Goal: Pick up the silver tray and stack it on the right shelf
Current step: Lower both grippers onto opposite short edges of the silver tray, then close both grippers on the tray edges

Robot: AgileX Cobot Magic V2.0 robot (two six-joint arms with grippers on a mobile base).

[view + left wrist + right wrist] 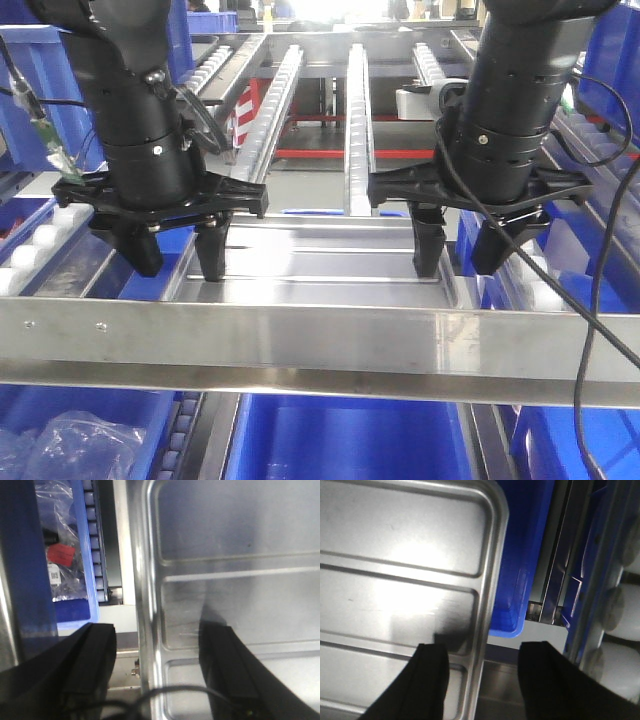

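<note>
Silver tray (pixel 320 268) is seen lying flat on the right shelf (pixel 356 120), just behind the broad brushed-steel front bar (pixel 320 335), with its two raised ribs running from side to side. Whether its weight is borne by the white rollers (pixel 620 605) cannot be told.

The left claw (pixel 176 255) is lowered over the tray's left end with its jaws spread wide. In the left wrist view one finger (pixel 92 665) is placed outside the rolled rim and the other over the tray floor, so the rim is straddled but not pinched.

The right claw (pixel 462 250) is lowered over the tray's right end in the same way, also spread wide. In the right wrist view one finger (pixel 430 685) is seen over the tray floor and the other beyond the rim, near the rounded corner. Contact between the fingertips and the metal cannot be made out in either case.

A blue bin (pixel 350 440) is seen below the front bar, and a clear plastic bag (pixel 70 445) lies in another bin at the lower left.
</note>
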